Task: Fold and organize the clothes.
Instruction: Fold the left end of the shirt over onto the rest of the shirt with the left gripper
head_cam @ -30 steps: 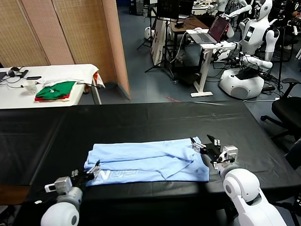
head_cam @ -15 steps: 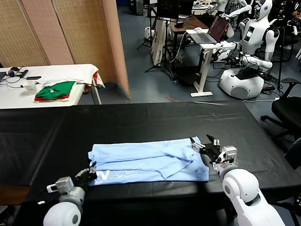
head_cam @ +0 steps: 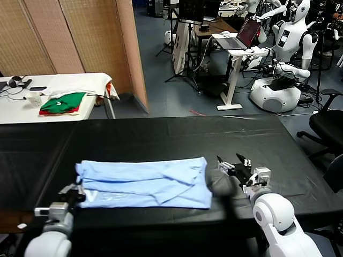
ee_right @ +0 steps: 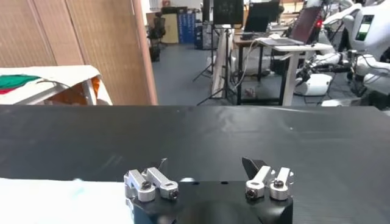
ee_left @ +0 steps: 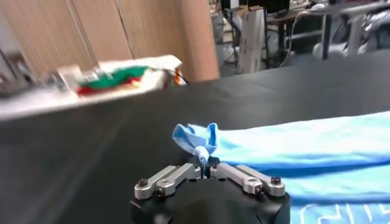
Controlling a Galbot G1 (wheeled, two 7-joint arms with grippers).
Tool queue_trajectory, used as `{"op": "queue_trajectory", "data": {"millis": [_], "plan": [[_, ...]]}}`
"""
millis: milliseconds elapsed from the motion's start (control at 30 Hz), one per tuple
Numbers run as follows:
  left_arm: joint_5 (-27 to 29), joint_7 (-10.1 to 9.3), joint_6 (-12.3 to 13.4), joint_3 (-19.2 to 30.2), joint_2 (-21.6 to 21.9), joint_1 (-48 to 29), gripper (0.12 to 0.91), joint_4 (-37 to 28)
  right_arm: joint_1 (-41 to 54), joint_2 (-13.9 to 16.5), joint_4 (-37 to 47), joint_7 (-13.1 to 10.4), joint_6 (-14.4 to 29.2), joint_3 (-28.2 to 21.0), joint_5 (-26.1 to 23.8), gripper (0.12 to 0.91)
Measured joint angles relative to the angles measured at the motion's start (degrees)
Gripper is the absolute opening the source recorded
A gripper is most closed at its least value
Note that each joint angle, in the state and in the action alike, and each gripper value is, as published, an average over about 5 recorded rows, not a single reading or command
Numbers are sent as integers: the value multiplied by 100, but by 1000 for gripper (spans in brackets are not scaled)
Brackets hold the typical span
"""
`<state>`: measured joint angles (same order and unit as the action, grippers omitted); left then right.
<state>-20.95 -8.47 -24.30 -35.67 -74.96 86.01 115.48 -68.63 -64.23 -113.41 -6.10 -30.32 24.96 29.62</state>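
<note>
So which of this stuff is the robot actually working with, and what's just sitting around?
In the job:
- light-blue T-shirt on the black table
- left gripper, pinching the shirt's edge
- right gripper, open beside the shirt

Lying about:
- green and red folded garments on the white side table
- laptop

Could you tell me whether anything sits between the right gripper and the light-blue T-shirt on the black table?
Nothing visible does. Only bare black table lies between the open right gripper and the T-shirt. The left gripper is shut on the shirt's opposite end.
</note>
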Motion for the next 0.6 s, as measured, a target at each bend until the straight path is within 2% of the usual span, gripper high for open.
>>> {"op": "queue_trajectory", "data": {"millis": [133, 233, 433, 600], "plan": [[729, 89, 262, -129, 265, 112, 175, -3, -3, -25, 23, -1, 23, 36, 0, 907], [1002, 92, 394, -304, 573, 204, 175, -6, -5, -79, 33, -5, 34, 47, -4, 907], [1141, 62, 548, -769, 1233, 345, 175, -5, -98, -204, -39, 62, 173, 112, -14, 907], [1015, -46, 540, -772, 1285, 347, 175, 213, -310, -286, -188, 156, 472, 287, -84, 907]]}}
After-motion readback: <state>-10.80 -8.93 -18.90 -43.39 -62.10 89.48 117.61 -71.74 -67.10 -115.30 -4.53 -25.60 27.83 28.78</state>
